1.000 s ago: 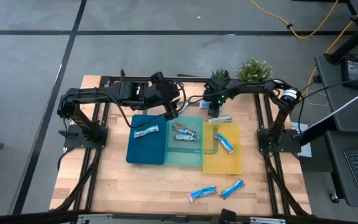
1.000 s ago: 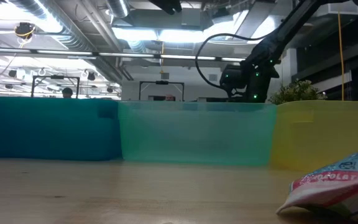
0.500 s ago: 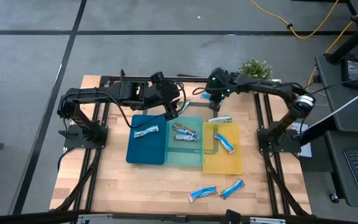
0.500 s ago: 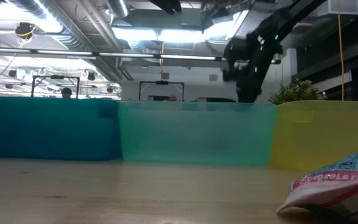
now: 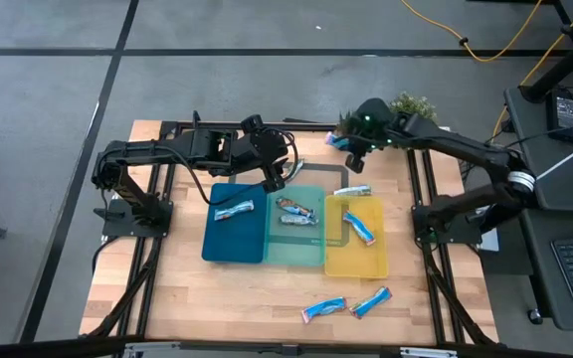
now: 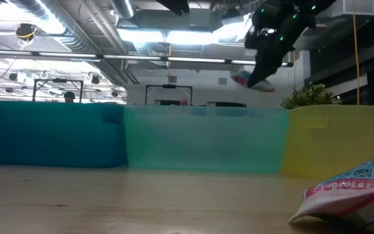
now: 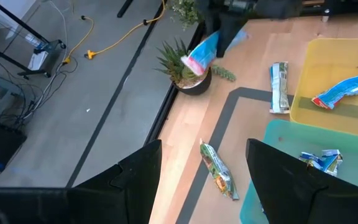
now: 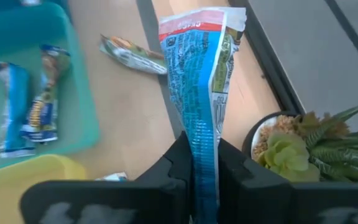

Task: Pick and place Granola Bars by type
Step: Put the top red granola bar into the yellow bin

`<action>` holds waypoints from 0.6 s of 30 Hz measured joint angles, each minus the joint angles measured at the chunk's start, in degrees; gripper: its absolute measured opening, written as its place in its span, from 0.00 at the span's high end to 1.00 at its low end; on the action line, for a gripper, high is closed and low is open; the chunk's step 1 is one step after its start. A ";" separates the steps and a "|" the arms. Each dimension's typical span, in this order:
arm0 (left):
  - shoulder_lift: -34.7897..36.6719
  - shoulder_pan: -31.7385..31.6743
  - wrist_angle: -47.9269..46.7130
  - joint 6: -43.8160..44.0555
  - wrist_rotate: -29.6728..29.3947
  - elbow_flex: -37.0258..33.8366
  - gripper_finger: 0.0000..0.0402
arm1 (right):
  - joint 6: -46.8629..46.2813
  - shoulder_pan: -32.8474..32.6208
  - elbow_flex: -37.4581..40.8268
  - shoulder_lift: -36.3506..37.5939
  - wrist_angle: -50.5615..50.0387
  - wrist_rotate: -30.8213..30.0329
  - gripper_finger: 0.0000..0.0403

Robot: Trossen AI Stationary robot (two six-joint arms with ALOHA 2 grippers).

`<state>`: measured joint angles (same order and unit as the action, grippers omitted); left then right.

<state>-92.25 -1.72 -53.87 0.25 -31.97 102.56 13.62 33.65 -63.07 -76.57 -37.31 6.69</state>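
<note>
Grey floor (image 5: 48, 60) crossed by dark lines, yellow cable (image 5: 485, 45) lying loose

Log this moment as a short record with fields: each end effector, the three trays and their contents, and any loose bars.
right end effector: shut on blue bar, raised above the table's far edge near the potted plant
left end effector: open, empty, over the far end of the dark-blue tray
dark-blue tray: one bar
teal tray: two bars
yellow tray: one bar
loose bars: two on the near table; one beside the yellow tray's far end; one green-wrapped beyond the teal tray
</note>
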 joint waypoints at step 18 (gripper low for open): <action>0.00 0.00 0.02 -0.72 3.84 0.02 0.44 | 4.95 -6.50 0.00 20.65 -5.50 4.43 0.90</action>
<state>-92.25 -1.72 -53.84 -0.47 -28.13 102.59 18.57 27.15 -63.07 -55.93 -42.80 11.11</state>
